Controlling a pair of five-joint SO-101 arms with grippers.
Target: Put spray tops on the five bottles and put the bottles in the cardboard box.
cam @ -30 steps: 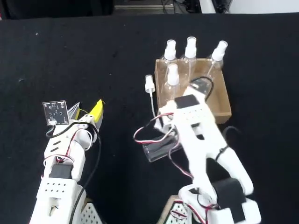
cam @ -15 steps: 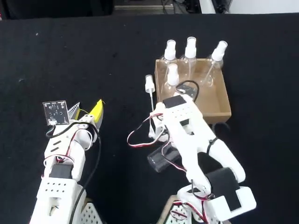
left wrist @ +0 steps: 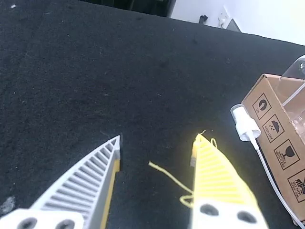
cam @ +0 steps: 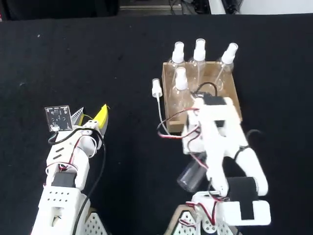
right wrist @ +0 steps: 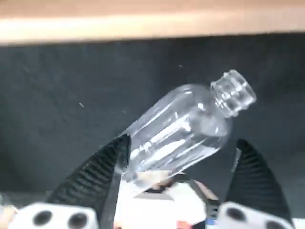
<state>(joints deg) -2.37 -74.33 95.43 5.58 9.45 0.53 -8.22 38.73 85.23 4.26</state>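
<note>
Four clear bottles with white spray tops stand in the cardboard box. A fifth clear bottle, uncapped, lies slantwise on the table under my right arm, near the box's front wall. My right gripper is open over this bottle, which lies crosswise between the black fingers with its threaded neck pointing away. A loose spray top with a long tube lies on the table just left of the box. My left gripper rests open over bare table, well to the left of the spray top.
The table is covered in black cloth. The box's printed side wall stands close to the loose spray top. Red and black cables loop from the right arm over the box's front left corner. Open cloth lies at the left and far side.
My right arm has swung to the right and pushed the uncapped bottle right and nearer its base, and the bottle now lies slantwise. The left arm has kept still.
</note>
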